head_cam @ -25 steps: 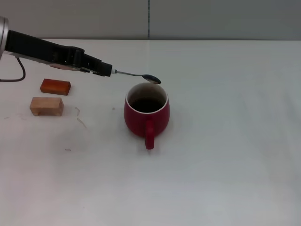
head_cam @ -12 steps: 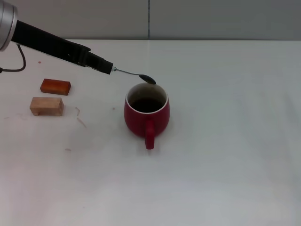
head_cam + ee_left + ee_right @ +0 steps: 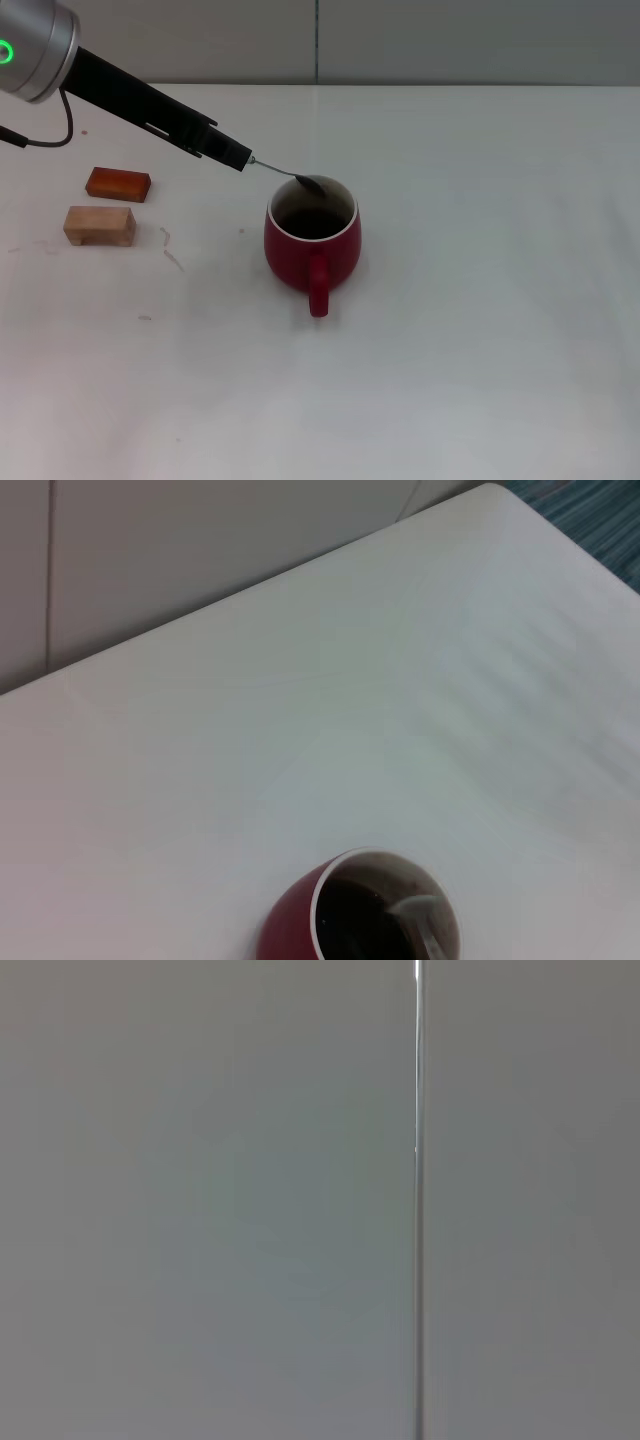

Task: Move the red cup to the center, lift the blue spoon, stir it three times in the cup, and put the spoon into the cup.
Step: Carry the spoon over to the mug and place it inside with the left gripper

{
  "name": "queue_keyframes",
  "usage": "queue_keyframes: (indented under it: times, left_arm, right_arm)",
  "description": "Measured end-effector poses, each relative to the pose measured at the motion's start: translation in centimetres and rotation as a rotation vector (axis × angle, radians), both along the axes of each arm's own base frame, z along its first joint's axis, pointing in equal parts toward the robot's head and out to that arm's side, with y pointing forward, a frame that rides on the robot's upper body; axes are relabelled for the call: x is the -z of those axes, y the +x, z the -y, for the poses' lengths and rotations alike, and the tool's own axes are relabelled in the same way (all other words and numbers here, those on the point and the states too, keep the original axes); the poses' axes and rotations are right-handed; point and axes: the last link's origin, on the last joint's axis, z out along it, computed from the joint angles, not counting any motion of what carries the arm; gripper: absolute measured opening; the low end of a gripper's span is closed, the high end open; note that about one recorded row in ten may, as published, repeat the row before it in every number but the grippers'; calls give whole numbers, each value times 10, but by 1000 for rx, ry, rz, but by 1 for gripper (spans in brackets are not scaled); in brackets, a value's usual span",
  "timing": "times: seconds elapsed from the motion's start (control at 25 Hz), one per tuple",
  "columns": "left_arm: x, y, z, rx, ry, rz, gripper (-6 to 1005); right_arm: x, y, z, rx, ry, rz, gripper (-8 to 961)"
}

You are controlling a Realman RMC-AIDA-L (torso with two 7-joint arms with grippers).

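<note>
Left hand (image 3: 238, 157) reaching in from the upper left, clenching the metal spoon (image 3: 285, 174) by its handle. Spoon slanting down, its grey bowl dipping just inside the far rim of the red cup (image 3: 311, 243). Cup standing upright on the white worktop (image 3: 480, 300), handle pointing toward the robot. Further left, lying on the worktop, a red-brown block (image 3: 117, 183) and a pale wooden block (image 3: 99, 225). Right hand not showing anywhere.

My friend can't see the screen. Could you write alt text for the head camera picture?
The left gripper holds the metal spoon, its bowl dipping over the rim of the red cup on a white table. Two small blocks lie to the robot's left.
</note>
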Motion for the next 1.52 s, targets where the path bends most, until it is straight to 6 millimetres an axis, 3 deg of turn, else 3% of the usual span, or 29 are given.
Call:
queue_keyframes:
  times: [0.56, 1.52]
  left_arm:
    - [14, 14, -3, 110, 8, -219, 166]
    - [35, 27, 1, 210, -35, -289, 165]
  right_arm:
    - [0, 1, 1, 2, 0, 0, 559]
    - [1, 0, 1, 1, -1, -3, 558]
